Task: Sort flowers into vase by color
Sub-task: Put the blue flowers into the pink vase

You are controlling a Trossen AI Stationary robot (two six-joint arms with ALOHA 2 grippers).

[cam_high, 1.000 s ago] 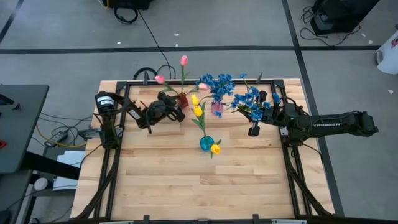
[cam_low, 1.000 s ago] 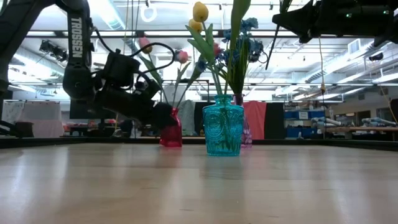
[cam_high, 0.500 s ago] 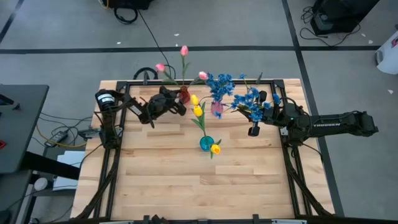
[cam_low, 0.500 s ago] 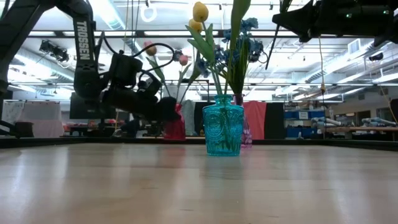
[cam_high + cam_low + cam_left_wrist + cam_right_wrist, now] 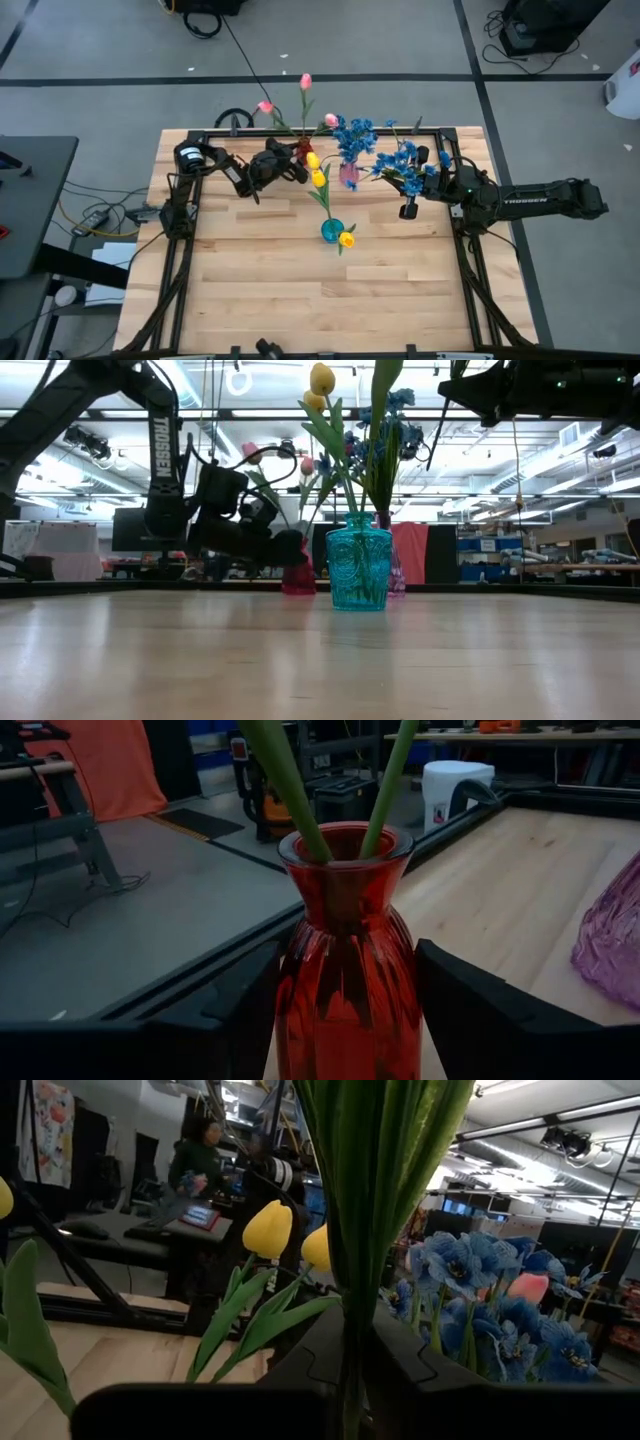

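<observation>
Table [image 5: 300, 290]: wooden, both arms at its far half. Left gripper [image 5: 290, 165] was clamped around the red vase [image 5: 347, 970], a finger [image 5: 480, 1010] on each side; pink tulips [image 5: 305, 82] stood in that vase near the far edge. Right gripper [image 5: 412, 190] was closed on a blue sprig [image 5: 400, 160], held above the table's right side. Teal vase [image 5: 331, 230] at centre held yellow tulips [image 5: 317, 178]. Purple vase [image 5: 349, 175] between them held blue sprigs [image 5: 350, 133].
</observation>
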